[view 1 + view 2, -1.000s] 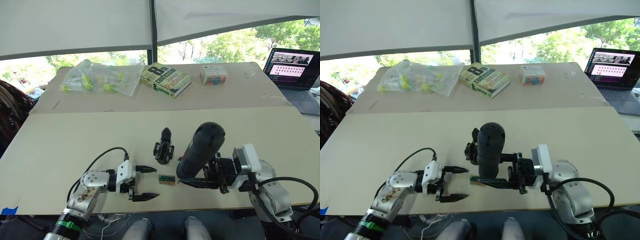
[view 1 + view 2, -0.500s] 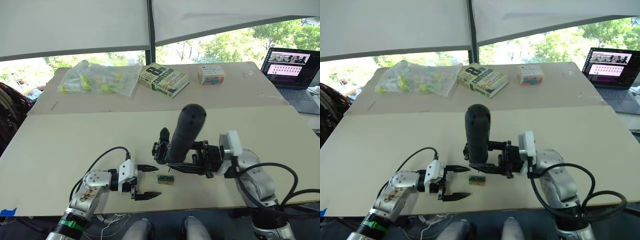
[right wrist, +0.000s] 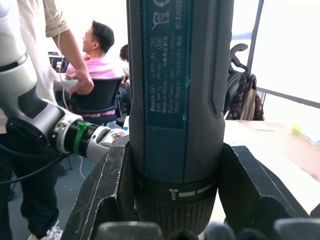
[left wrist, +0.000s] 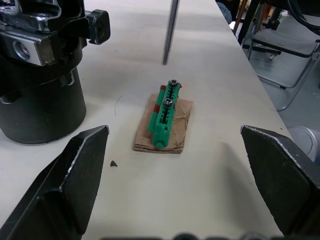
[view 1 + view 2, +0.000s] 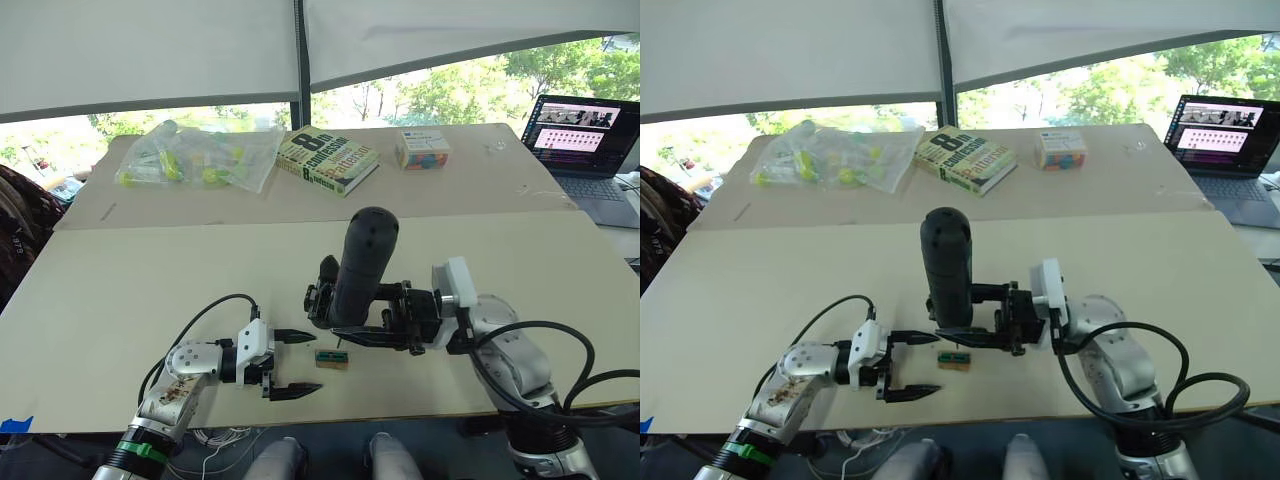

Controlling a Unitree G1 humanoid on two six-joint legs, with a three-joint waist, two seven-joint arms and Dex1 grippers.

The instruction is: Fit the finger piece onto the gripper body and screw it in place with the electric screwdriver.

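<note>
The right gripper [image 5: 385, 322] clenches the screwdriver [image 5: 362, 264] nearly upright, rounded end up, bit down toward the bench [image 5: 120, 290] near its front edge, just in front of the gripper body [image 5: 322, 296]. The left gripper [image 5: 292, 364] hangs released beside a green screw holder [image 4: 165, 118]. Open bench lies to the left.

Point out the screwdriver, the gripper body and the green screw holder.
screwdriver [image 5: 946, 262], right eye view, middle of its dark barrel.
gripper body [image 5: 322, 300], left eye view, left side of the black block beside the barrel.
green screw holder [image 4: 165, 114], left wrist view, middle of the green strip.
</note>
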